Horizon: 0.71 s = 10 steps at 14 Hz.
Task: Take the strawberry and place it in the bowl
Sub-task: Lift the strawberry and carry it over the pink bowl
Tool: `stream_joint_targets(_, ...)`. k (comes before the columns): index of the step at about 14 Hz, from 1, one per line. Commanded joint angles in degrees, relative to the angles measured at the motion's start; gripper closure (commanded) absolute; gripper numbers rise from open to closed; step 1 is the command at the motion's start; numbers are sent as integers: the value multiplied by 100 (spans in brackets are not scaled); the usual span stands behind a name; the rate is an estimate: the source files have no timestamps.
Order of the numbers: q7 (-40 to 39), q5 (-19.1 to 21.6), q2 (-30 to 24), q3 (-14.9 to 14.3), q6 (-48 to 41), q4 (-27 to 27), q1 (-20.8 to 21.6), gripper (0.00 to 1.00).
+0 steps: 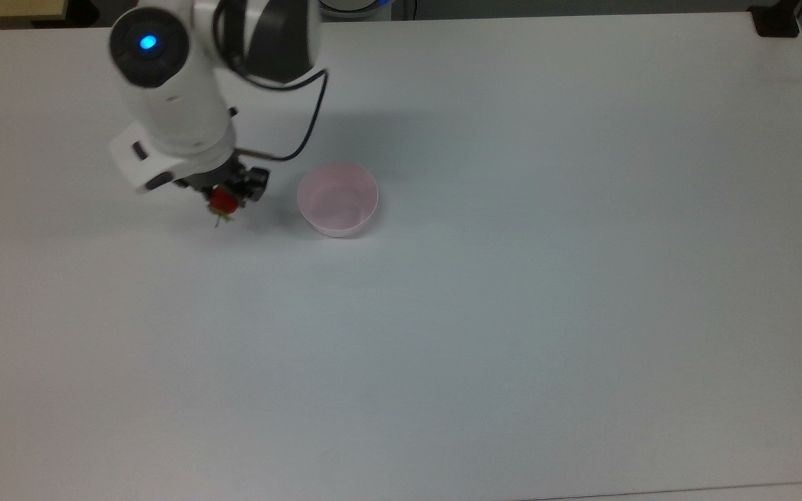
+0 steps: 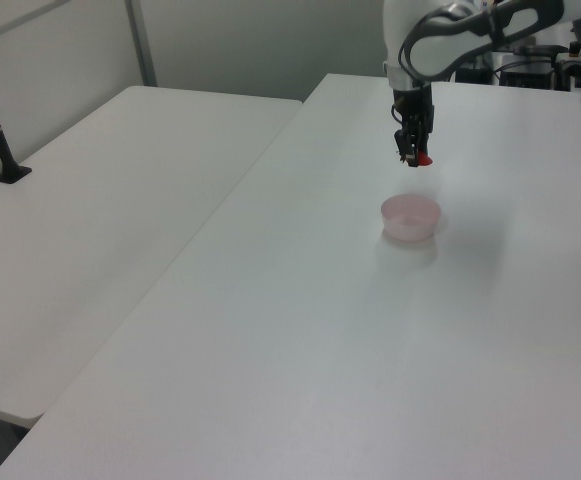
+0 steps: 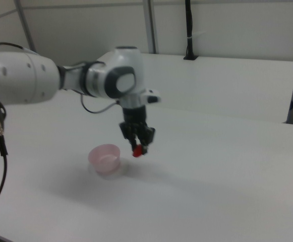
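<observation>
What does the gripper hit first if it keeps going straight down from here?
Probably bare table: the gripper, shut on the strawberry, points down beside the bowl, not over it. Depth is uncertain.

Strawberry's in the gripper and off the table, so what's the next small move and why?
Probably carry it sideways toward the top view's right until it hangs over the bowl. The gripper holds the strawberry clear of the table, but beside the bowl, not above it.

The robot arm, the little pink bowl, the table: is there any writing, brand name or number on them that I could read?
None: no readable text.
The arm shows a blue light, no lettering.
The bowl, the strawberry held in the gripper and the table are plain.
</observation>
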Motion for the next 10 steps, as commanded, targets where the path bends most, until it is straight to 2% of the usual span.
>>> stream_joint_targets(1, -107, -51, -469, -28, -247, -354, 532, 79)
stream_joint_targets(4, -71, -42, -487, -28, -186, -574, 937, 78)
stream_joint_targets(7, 130, -51, -435, -28, -98, -741, 1148, 77)
stream_joint_targets(10, 157, -60, -400, -28, 104, -891, 1184, 75)
